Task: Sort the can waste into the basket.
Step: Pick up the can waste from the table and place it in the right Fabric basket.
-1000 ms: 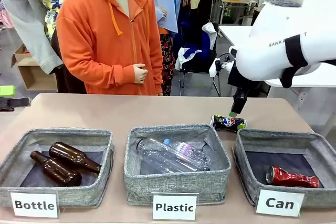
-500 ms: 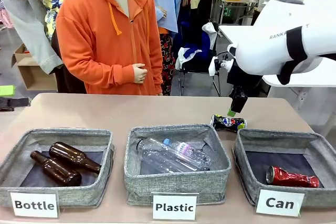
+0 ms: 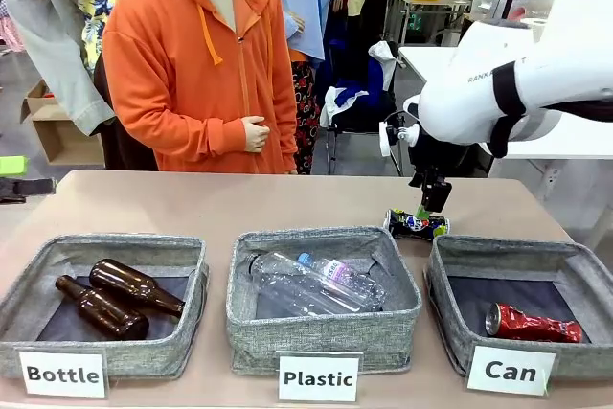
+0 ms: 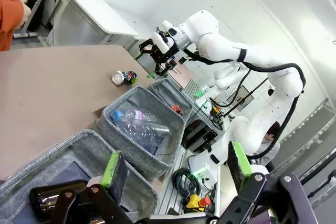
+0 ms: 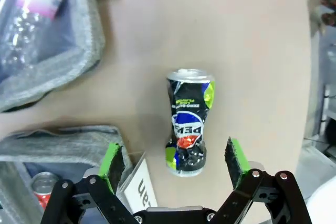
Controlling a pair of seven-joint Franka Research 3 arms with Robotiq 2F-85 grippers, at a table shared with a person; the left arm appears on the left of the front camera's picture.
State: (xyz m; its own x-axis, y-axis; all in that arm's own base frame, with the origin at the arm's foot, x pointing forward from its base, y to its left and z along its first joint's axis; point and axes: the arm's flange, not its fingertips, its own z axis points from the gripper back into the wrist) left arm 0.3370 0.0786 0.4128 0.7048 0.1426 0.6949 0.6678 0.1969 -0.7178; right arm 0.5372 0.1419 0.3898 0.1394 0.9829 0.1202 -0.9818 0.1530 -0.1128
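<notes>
A crushed black can (image 3: pixel 417 225) lies on its side on the table, just behind the grey "Can" basket (image 3: pixel 448 280). My right gripper (image 3: pixel 423 208) hangs open right above it. In the right wrist view the black can (image 5: pixel 189 121) lies lengthwise, its near end between the spread green pads (image 5: pixel 236 160) of the right gripper (image 5: pixel 175 162), with a gap on both sides. A crushed red can (image 3: pixel 533 324) lies inside the Can basket. My left gripper (image 4: pixel 176 166) stands open and empty over the "Bottle" basket end of the table.
The "Plastic" basket (image 3: pixel 249 308) in the middle holds clear bottles, the "Bottle" basket (image 3: pixel 29 299) on the left two brown ones. A person in an orange hoodie (image 3: pixel 196 64) stands at the far side, hands off the table.
My right gripper has come down and slightly left onto the black can, and the arm above it has swung left. The cans, baskets and left arm are unchanged.
</notes>
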